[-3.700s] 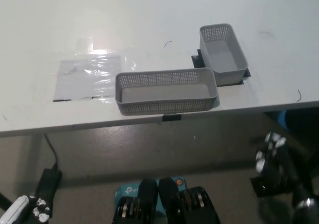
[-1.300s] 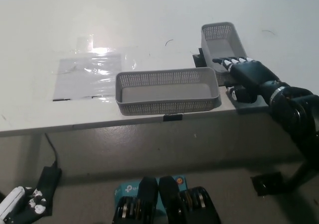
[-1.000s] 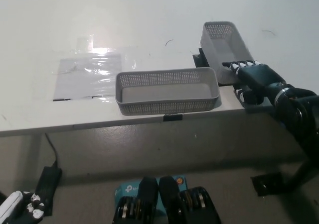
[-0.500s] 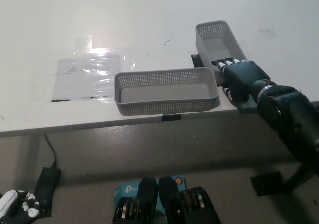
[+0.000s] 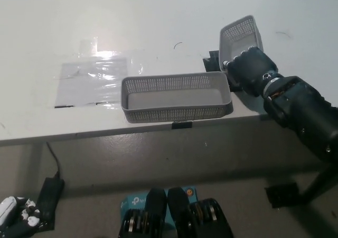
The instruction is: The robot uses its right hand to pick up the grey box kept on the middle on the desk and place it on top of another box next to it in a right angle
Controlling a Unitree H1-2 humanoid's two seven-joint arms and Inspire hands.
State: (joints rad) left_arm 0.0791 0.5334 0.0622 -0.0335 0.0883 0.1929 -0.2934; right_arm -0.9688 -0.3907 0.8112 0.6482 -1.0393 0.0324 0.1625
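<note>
White surface [image 5: 158, 16] is carrying the long grey box [image 5: 176, 96] near its front edge. Right robot hand [image 5: 250, 70] is clasping the smaller grey box [image 5: 240, 34], tilting it upward. Perforated plastic probably handles light, stiff; rim grasp suits.

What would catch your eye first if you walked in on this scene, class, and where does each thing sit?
First, the black right hand at the right, shut on a grey perforated box that is tilted up off the white desk. Next, the longer grey box lying flat near the desk's front edge, just left of that hand. The white left hand rests low at the bottom left, below the desk.
</note>
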